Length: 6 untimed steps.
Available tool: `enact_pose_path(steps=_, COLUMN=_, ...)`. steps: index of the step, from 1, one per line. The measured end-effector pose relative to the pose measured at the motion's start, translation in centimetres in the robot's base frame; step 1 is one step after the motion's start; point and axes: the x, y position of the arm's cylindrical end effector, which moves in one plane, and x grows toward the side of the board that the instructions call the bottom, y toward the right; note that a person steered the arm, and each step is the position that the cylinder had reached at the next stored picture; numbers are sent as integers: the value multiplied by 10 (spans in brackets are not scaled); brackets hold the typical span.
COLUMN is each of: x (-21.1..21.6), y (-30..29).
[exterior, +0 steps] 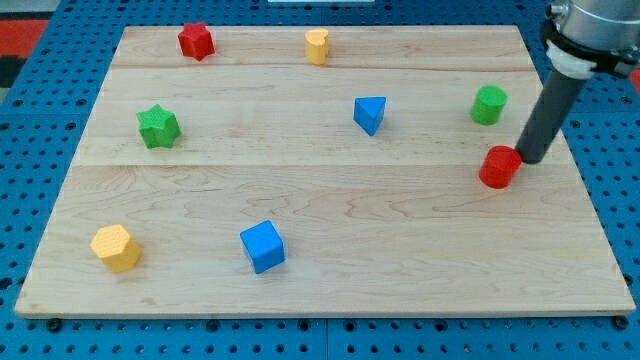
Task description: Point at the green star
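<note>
Wooden worktop (pixel 330 270) carries the blocks; no pincer on this rig, just a rod w/ my tip (pixel 527 160) touching the red cylinder (pixel 499 167) on its right side. Green star (pixel 158 126) sits far off to the tip's left, across the worktop, nr the left edge.

My rod (pixel 548 110) is cut off by the view's top and right edges, so only its lower shaft and a part of the grey collar above it show; the arm behind it lies out of view. My tip (pixel 527 160) ends just at the right of the red cylinder (pixel 499 167), so close that whether they touch cannot be told. The wooden board (pixel 320 270) hides the blue pegboard (pixel 30 130) beneath it, which shows only as a border and is cut by every edge. At the view's top left a red patch (pixel 20 40) is cut off, too little of it showing to name.
</note>
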Motion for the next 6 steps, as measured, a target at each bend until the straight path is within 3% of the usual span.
enact_pose_path(steps=3, x=-4, y=-268)
enact_pose_path(steps=4, x=18, y=-353)
enact_pose_path(steps=5, x=-2, y=-440)
enact_pose_path(steps=6, x=-32, y=-465)
